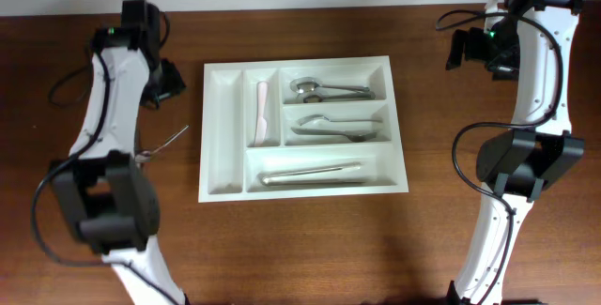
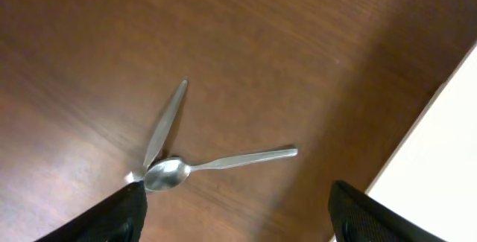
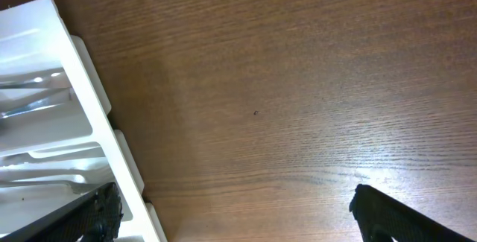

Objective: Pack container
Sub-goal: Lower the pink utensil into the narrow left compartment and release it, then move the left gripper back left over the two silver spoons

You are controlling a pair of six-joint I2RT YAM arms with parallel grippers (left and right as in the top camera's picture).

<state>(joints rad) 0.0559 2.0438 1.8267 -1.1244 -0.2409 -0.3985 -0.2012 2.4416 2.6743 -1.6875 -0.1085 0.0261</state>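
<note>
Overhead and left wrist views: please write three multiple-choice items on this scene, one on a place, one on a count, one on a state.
1. The loose spoon lies: A) inside the tray; B) on the table, at the robot's left of the tray; C) on the table, at the robot's right of it.
2. How many compartments has the tray? A) three; B) four; C) five.
3. The left end effector is: A) open and empty; B) shut on the spoon; C) shut on the tray's rim.
Key: 1 B, it rests on bare wood; 2 C, two narrow upright, three long; 3 A, its jaws stand wide apart, nothing between them.
</note>
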